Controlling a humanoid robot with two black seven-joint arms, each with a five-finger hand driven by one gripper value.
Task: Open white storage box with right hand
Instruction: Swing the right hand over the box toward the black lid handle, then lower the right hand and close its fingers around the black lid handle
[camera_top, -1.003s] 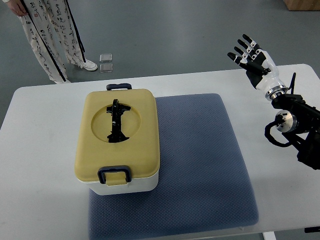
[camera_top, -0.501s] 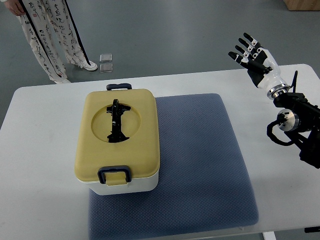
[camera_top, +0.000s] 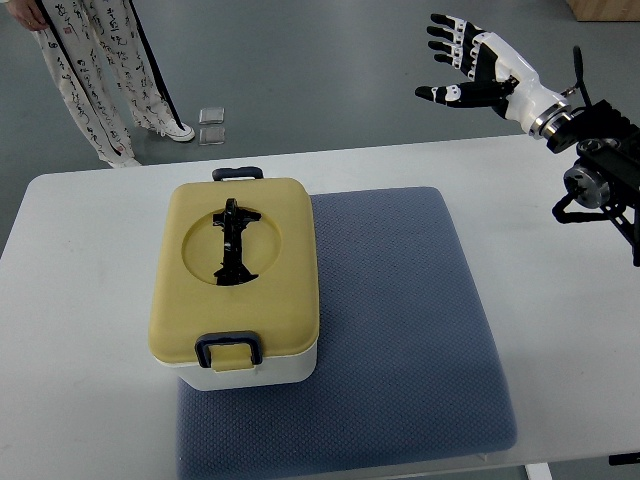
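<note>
Well left of and nearer than the right hand's (camera_top: 478, 70) spread, empty fingers (camera_top: 447, 40), the white plastic storage box with its yellow lid (camera_top: 236, 280) lies lengthwise away from the robot, overlapping the blue-grey mat (camera_top: 400, 320) on the white table (camera_top: 80, 300).

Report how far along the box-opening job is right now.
Done: nothing on the box itself. The yellow lid sits flat on the white storage box, and the near latch and far latch both look closed. In hand: the right hand is raised above the table's far edge, fingers spread, holding nothing, well clear of the box. Left: reach over, release the latches and lift the lid.
</note>
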